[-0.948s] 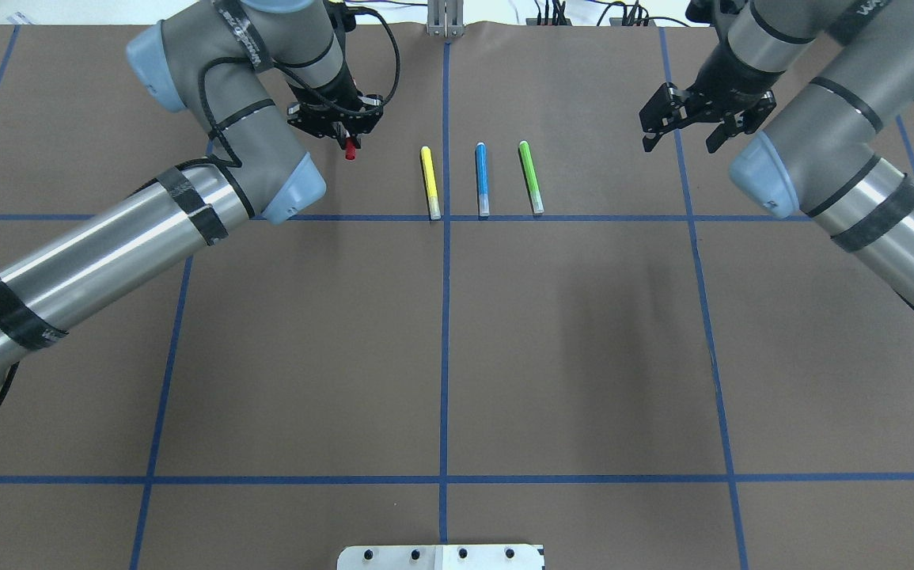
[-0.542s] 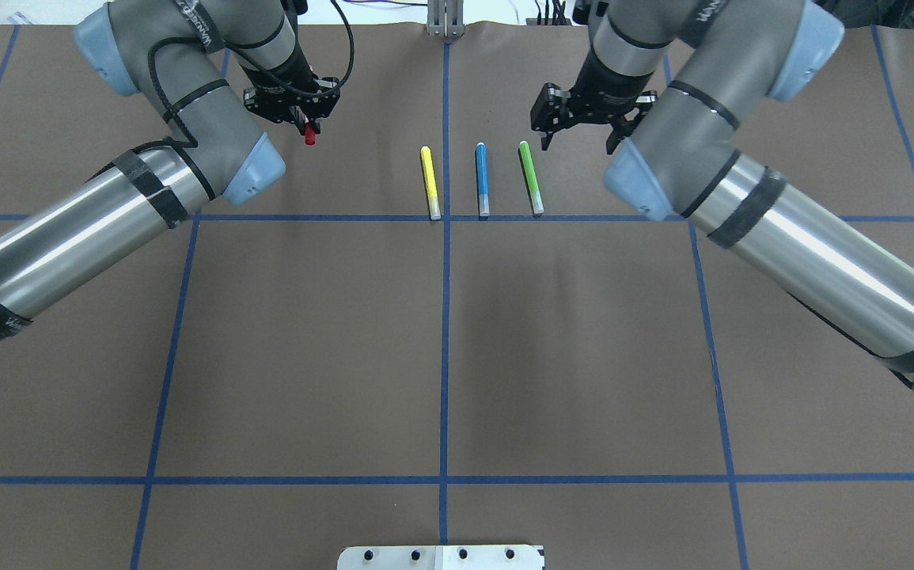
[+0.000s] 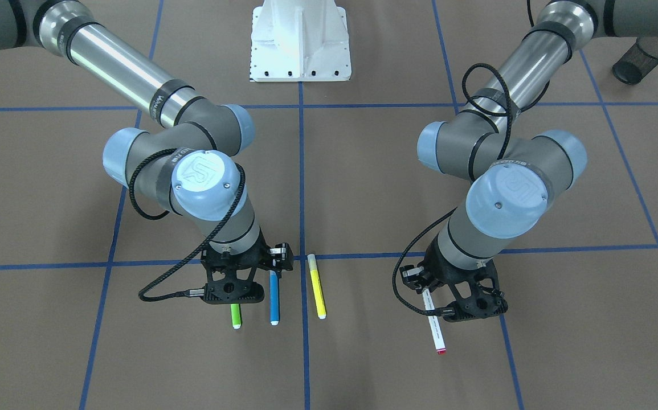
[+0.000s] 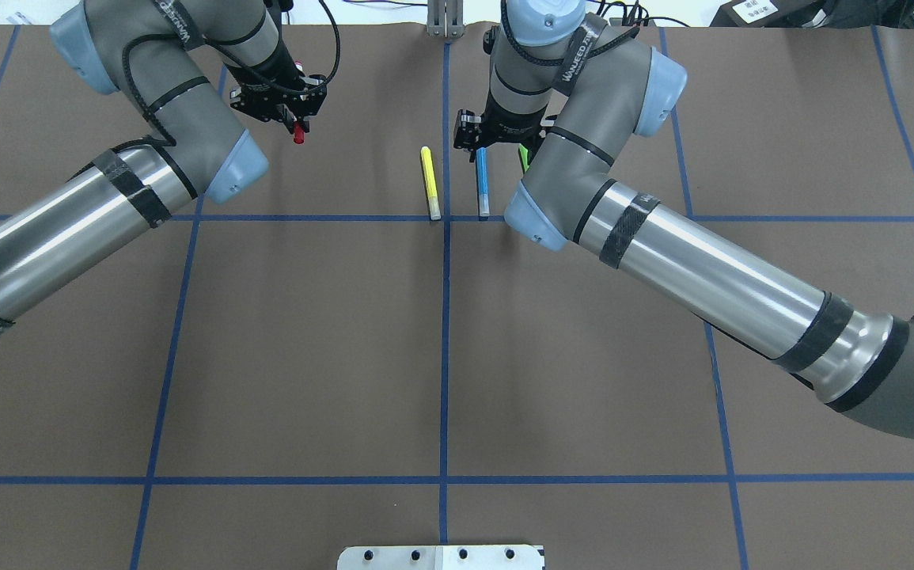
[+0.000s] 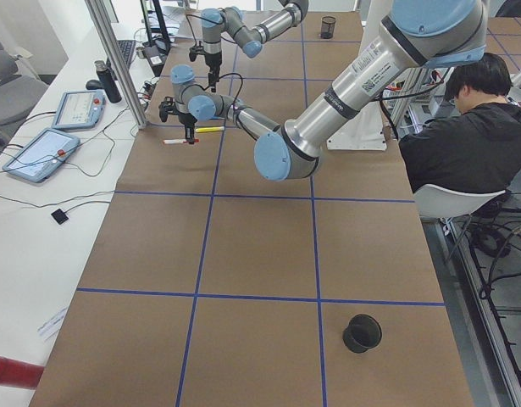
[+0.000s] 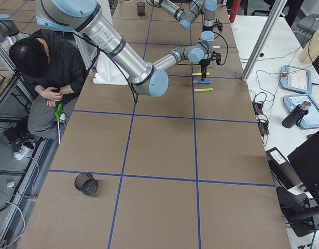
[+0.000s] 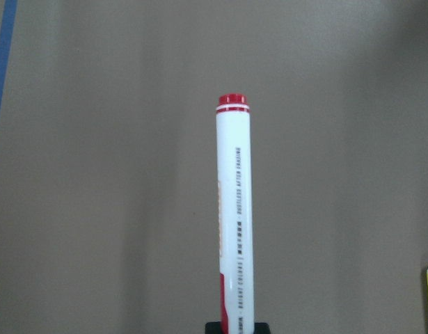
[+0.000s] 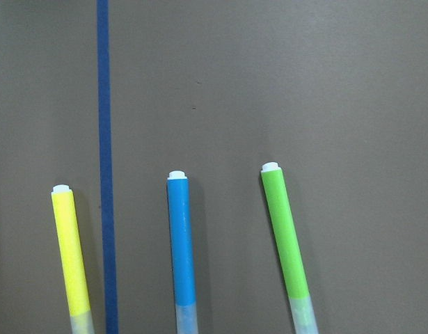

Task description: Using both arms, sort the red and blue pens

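Grippers: your left gripper (image 4: 290, 119), upper left overhead, pinches the red pen (image 3: 436, 327); your right gripper (image 4: 494, 138) hangs spread, empty, over the blue pen (image 4: 483, 186) lying top centre beside the yellow marker (image 4: 429, 182).

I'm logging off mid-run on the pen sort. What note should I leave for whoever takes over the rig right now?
Left end effector: shut on the red pen, gripped near one end.
Right end effector: looks open, hovering over the blue pen, which lies on the table between the yellow pen and the green pen.
Done: red pen grasped.
Left: grasp the blue pen, then set both pens down at their sorted spots. Leave the yellow and green pens alone.
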Controlling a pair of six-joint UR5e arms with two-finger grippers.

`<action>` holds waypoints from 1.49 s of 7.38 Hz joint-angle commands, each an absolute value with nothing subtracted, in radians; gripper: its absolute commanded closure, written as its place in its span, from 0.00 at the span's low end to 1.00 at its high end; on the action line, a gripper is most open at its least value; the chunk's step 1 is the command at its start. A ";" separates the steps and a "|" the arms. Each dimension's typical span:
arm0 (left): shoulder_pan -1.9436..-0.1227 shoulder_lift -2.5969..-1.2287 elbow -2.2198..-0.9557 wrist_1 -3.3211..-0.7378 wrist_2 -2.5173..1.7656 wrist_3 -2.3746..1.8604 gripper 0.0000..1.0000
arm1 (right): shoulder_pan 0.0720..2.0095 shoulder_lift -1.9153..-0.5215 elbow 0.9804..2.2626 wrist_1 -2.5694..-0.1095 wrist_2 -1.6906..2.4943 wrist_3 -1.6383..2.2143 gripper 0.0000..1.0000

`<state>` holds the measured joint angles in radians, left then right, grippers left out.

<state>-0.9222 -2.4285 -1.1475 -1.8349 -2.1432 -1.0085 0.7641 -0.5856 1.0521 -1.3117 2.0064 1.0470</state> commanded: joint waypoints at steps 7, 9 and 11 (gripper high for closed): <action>-0.934 -2.171 -1.479 -1.726 -2.249 -0.976 1.00 | 0.710 -0.561 0.960 -1.259 1.962 1.048 0.24; -0.939 -2.169 -1.480 -1.726 -2.250 -0.966 1.00 | 0.701 -0.564 0.940 -1.261 1.962 1.048 0.28; -0.942 -2.137 -1.517 -1.726 -2.250 -0.966 1.00 | 0.698 -0.565 0.937 -1.259 1.962 1.046 0.35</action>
